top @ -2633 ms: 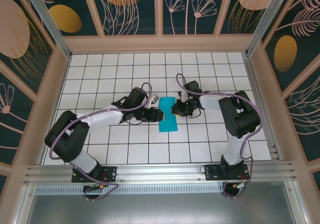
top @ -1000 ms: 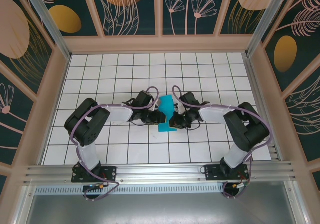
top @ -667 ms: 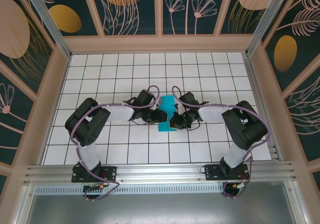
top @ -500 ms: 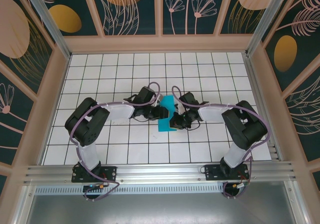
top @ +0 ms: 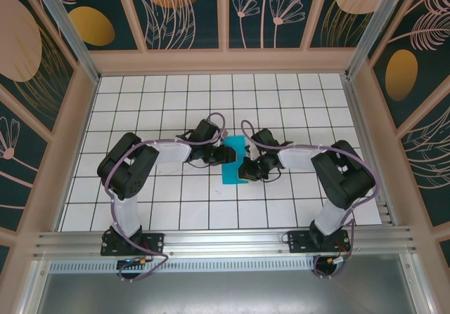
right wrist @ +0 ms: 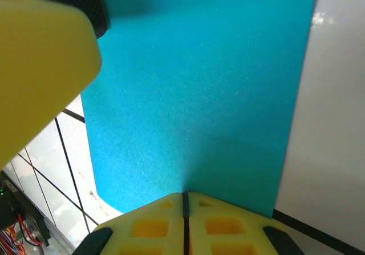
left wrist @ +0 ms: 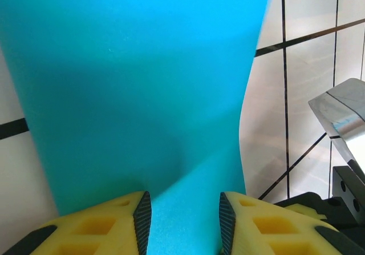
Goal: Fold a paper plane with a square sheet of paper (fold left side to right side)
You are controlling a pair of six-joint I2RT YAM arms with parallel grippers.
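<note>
The left gripper (left wrist: 181, 209) sits low over the left part of the sheet of paper (top: 232, 175), its yellow pads (left wrist: 114, 221) standing a clear gap apart with teal showing between them, so it has hold of nothing and only hovers at or rests on the surface. The right gripper (right wrist: 184, 201) has its pads pressed together to a hairline seam, the tips planted at the sheet's right edge; whether a layer is nipped between them or merely pinned under them cannot be told. The sheet lies in the middle of the white tiled table (top: 169, 103), between the two wrists, with both tools touching or just over it. The likely trouble from here is slip: with the left jaws loose, any sideways drag from either tool could skew the paper on the smooth tiles, so the edges would no longer meet and the crease would run crooked. A layer that is not pressed flat may also spring up, and a hard push from the shut right tips could wrinkle or tear so thin a sheet. In the top view the paper reads as a narrow upright strip, slightly tilted, plain teal-cyan and unmarked. The left wrist view shows a paler wedge near the pads and a softly curved right edge, which suggests a layer not lying fully flat.
</note>
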